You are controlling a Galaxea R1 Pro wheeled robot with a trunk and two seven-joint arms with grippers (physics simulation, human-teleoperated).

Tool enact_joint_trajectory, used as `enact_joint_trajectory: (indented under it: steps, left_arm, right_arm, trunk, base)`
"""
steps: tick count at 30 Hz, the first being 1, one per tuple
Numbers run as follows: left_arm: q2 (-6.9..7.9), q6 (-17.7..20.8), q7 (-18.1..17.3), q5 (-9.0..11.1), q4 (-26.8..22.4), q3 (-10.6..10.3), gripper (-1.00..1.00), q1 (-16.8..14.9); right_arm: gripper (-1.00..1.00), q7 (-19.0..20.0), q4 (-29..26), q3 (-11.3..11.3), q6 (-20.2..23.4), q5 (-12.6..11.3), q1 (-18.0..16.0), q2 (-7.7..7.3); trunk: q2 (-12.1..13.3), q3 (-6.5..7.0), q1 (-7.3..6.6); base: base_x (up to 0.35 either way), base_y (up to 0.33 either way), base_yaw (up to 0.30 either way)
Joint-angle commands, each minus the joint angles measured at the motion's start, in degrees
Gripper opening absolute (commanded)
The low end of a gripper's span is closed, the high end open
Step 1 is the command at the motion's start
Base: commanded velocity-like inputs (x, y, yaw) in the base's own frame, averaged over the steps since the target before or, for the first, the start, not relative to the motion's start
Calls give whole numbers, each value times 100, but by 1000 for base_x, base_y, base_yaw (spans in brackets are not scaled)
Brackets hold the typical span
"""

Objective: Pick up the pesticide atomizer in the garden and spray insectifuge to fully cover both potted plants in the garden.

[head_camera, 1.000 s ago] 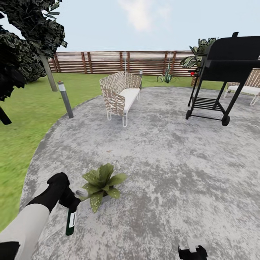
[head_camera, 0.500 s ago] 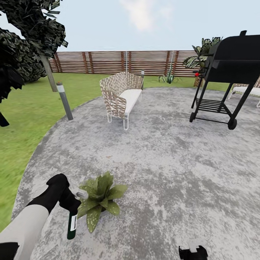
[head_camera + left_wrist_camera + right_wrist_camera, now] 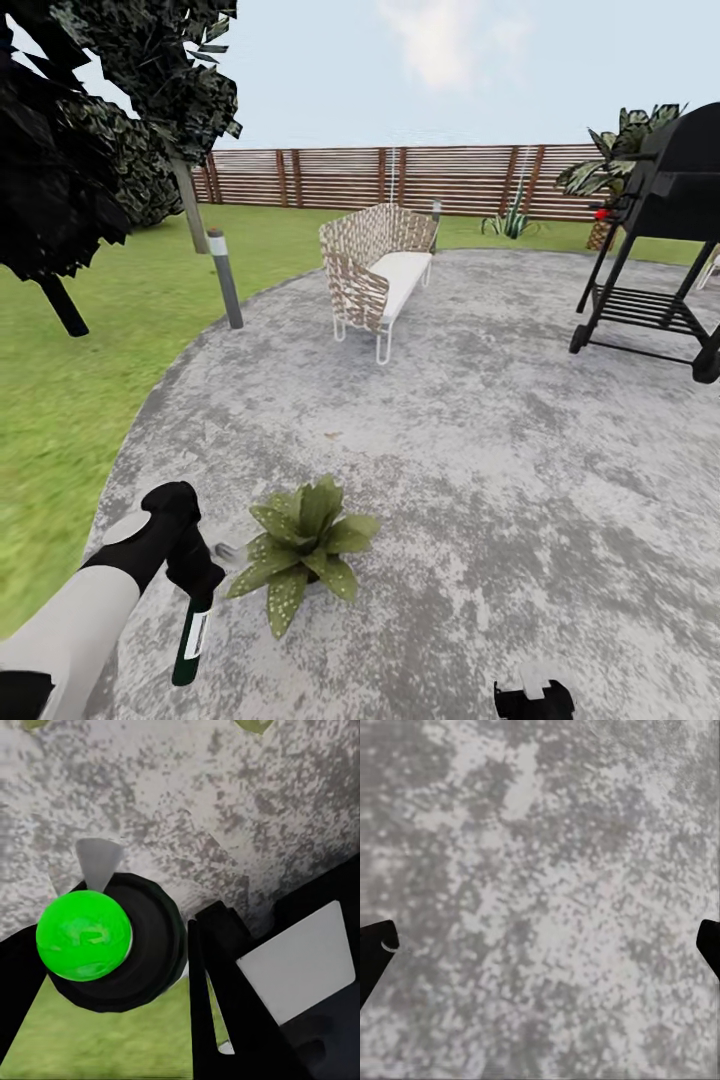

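Note:
My left gripper (image 3: 198, 585) is shut on the pesticide atomizer (image 3: 188, 643), a slim dark-green bottle with a white label that hangs down from the gripper over the paving. One potted plant (image 3: 306, 548), a low rosette of pointed green leaves, sits on the paving just right of that gripper. In the left wrist view the atomizer's black head (image 3: 142, 945) carries a bright green ball (image 3: 84, 935) and sits beside a black finger (image 3: 225, 997). My right gripper (image 3: 533, 697) is at the bottom edge of the head view and stands open over bare paving (image 3: 540, 945).
A woven bench (image 3: 378, 270) stands mid-paving beyond the plant. A black grill cart (image 3: 660, 250) is at the right. A grey bollard lamp (image 3: 224, 278) marks the lawn edge, with a dark tree (image 3: 80, 150) at the left. A slat fence (image 3: 400, 180) closes the back.
The whole view has swung left, so everything sits further right in the picture. The left gripper still holds the atomizer, now a little lower and slightly further from the plant.

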Motion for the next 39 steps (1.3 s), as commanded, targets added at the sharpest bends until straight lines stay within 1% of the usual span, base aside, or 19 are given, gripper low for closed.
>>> enact_joint_trajectory:
  steps: [1, 7, 12, 19, 22, 31, 35, 39]
  left_arm:
    - [-9, 60, -59, -91, -4, -21, -100, -4]
    - [-52, 76, -60, -127, -21, -22, -100, -4]
    - [-18, 91, -60, -130, -58, -22, -100, -12]
    - [-5, 110, -60, -138, -74, -9, -100, -23]
    - [-29, 112, -60, -138, -75, -10, -100, -46]
    - [-62, 122, -60, -144, -84, -12, -100, -134]
    - [-46, 128, -60, -147, -83, -13, -100, -143]
    - [-8, 130, -56, -147, -84, -13, -100, -152]
  right_arm:
    - [100, -11, 7, -52, -19, 60, -3, 2]
    - [100, -11, 7, -54, -19, 60, -3, 2]
    - [100, -11, 7, -51, -19, 60, -3, 2]
    - [100, -11, 7, -46, -19, 60, -3, 2]
    - [100, -11, 7, -45, -16, 60, -3, 2]
    - [100, -11, 11, -45, -14, 60, -3, 2]
    - [100, -11, 13, -45, -15, 60, -3, 2]
    - [100, -11, 15, -45, -15, 60, -3, 2]
  trunk:
    - [-2, -5, 1]
    - [-2, -5, 1]
    - [-2, -5, 1]
    - [-2, -5, 1]
    - [-2, -5, 1]
    - [-2, -5, 1]
    - [-2, -5, 1]
    - [-2, -5, 1]
  base:
    - [108, -220, 32]
    - [-123, -233, 20]
    - [-221, -206, 235]
    - [-47, -35, 267]
    - [62, -124, 115]
    - [133, -235, 6]
    - [52, -264, 21]
    - [191, -138, 209]
